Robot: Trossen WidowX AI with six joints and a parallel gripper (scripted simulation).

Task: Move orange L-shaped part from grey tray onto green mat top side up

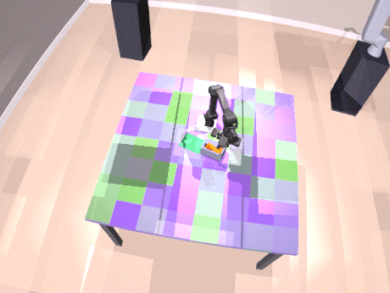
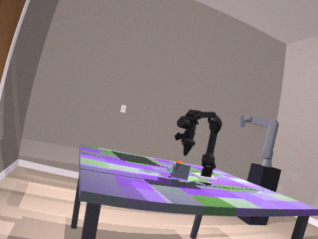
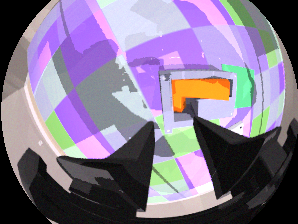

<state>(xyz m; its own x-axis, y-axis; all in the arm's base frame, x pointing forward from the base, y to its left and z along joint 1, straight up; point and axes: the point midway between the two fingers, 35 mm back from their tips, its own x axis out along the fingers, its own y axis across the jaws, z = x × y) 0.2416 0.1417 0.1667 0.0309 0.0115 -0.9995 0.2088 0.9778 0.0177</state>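
Top: orange part (image 1: pixel 214 148) lies in grey tray (image 1: pixel 211 152), green mat (image 1: pixel 192 142) touching tray's side.
Exterior: gripper (image 2: pixel 186 150) hangs above tray (image 2: pixel 181 170), well clear, pointing down; orange just shows at the top.
Wrist: fingers partly open, nothing between; part (image 3: pixel 200 91) flush in pocket ahead.

- Grey-brown walls (image 2: pixel 138 69) with a small white wall plate (image 2: pixel 123 108).
- Pale wooden floor (image 1: pixel 51 178).
- Dark-legged table (image 1: pixel 140 203), checkered purple and green.
- Two black pedestals (image 1: pixel 131 27).
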